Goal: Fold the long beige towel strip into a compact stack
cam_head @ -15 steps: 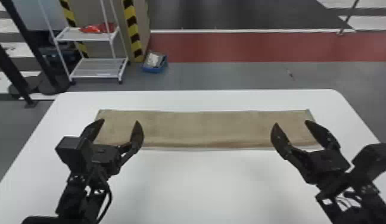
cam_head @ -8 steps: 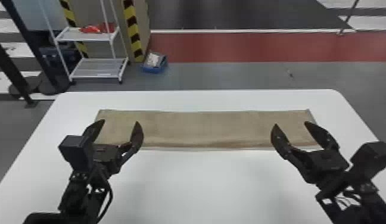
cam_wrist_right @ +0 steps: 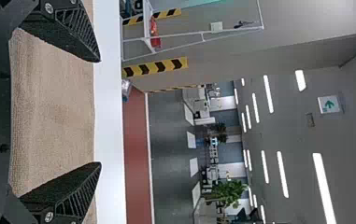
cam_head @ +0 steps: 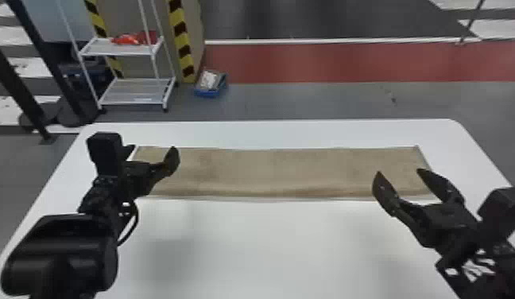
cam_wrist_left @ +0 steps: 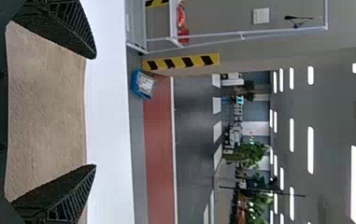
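One towel strip (cam_head: 276, 171) — long axis left-to-right | left fingers (cam_head: 172, 160), right fingers (cam_head: 384, 190) apart

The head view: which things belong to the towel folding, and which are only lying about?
For the job:
beige towel
white table under it
left end effector
right end effector

Lying about:
white rack
red things on its upper shelf
blue box on the floor

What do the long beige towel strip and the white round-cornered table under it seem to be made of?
The long beige towel strip looks like matte cotton-like cloth: its surface is finely nubbly, though the fibre could be synthetic. The white round-cornered table seems topped with smooth laminate or plastic, perhaps painted board, given its even, grainless surface.
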Robot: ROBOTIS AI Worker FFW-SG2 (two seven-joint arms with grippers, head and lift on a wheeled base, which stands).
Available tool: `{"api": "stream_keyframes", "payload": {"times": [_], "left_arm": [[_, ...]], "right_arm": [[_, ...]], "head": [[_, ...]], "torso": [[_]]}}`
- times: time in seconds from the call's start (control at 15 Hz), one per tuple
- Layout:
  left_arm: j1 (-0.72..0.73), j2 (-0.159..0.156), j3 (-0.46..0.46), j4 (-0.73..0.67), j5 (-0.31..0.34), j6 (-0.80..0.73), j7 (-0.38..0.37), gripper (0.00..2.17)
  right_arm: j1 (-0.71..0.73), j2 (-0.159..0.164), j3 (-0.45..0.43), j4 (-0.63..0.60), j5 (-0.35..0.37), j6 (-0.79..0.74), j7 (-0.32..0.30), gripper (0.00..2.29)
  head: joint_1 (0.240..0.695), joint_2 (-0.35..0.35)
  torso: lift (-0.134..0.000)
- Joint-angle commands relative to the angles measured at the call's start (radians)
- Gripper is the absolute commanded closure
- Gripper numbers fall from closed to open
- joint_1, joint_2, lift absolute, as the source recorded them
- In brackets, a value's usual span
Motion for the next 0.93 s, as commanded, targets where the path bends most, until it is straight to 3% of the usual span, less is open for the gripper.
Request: {"api": "stream_keyframes", "payload": {"times": [0.0,0.27,0.53,0.67,0.73,0.87], "left_arm": [[-0.012,0.006,0.042,0.000,0.001,0.071,-0.001,0.04],[-0.026,0.033,0.094,0.043,0.038,0.105,-0.010,0.04],[-0.075,0.059,0.108,0.101,0.052,0.182,-0.056,0.04],[-0.079,0.070,0.110,0.107,0.053,0.194,-0.056,0.04],[-0.078,0.070,0.110,0.107,0.052,0.194,-0.057,0.04],[-0.073,0.070,0.110,0.111,0.048,0.197,-0.059,0.04]], "right_arm": [[-0.051,-0.018,-0.023,0.057,0.009,0.024,0.001,0.10],[-0.146,-0.052,-0.047,0.151,0.026,0.064,0.008,0.10],[-0.190,-0.061,-0.047,0.210,0.052,0.061,0.009,0.10],[-0.292,-0.076,-0.058,0.335,0.078,0.054,0.006,0.10],[-0.345,-0.093,-0.075,0.399,0.081,0.064,0.008,0.10],[-0.442,-0.159,-0.086,0.530,0.070,0.119,0.018,0.10]], "head": [[0.695,0.071],[0.695,0.078],[0.695,0.088],[0.695,0.088],[0.695,0.087],[0.695,0.060]], "torso": [[-0.117],[-0.117],[-0.117],[-0.117],[-0.117],[-0.117]]}}
